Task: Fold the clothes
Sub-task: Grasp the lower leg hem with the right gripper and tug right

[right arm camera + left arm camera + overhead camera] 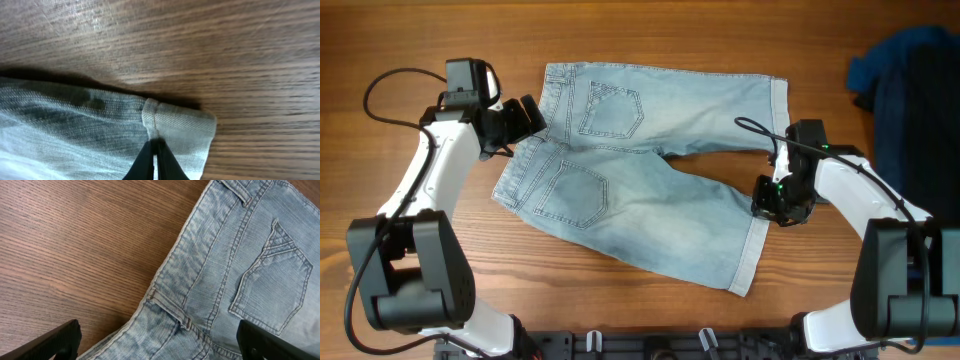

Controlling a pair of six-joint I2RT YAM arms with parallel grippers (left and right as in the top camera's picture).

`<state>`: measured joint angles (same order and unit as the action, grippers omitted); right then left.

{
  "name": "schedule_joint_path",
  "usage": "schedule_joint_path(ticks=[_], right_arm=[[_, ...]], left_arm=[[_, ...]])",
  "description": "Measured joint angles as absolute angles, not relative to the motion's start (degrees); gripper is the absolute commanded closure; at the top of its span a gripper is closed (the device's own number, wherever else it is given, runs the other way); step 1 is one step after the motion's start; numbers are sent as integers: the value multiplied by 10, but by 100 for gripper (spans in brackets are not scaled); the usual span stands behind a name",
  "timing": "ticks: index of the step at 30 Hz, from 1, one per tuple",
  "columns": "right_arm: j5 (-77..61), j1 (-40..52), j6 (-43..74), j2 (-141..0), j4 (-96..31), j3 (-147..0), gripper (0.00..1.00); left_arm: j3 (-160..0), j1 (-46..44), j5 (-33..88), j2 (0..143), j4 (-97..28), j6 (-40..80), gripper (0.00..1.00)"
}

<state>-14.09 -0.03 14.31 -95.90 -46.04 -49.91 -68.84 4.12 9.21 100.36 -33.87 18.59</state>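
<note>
a: where do the shorts (640, 190) lie?
b: spread flat, back pockets up, in the middle of the tabletop (720, 30). the waistband (170, 305) is toward the left arm, and the two legs splay out toward the right one.
a: and the pincers?
b: the right pincer (154, 161) is pinched fully closed on the cuffed hem of the nearer leg, right at the seam by its corner. the left pincer (532, 118) hangs wide open over the waistband and grips nothing.
a: what could spoil the fold from here?
b: the right one has only a thin bite of cuff, and denim looks stiff and heavy, so a quick lift could tug the hem free. also, if that leg is carried across while the waistband is unheld, the whole garment may drag and skew instead of creasing.
a: anything nearby to snag?
b: a heap of dark garments (910, 80) lies at the far right edge, well apart. it would matter only on a wide swing.
</note>
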Motion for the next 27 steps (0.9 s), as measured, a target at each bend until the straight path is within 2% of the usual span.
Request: schedule_joint_path(ticks=[12,27], right_arm=[[-197,0,143,-959,-462,-499,96],[-83,0,182,-959,-438,-499,96]], left_arm=[[-688,41,92,1004,-339,186,0],[-688,41,92,1004,-339,186,0]])
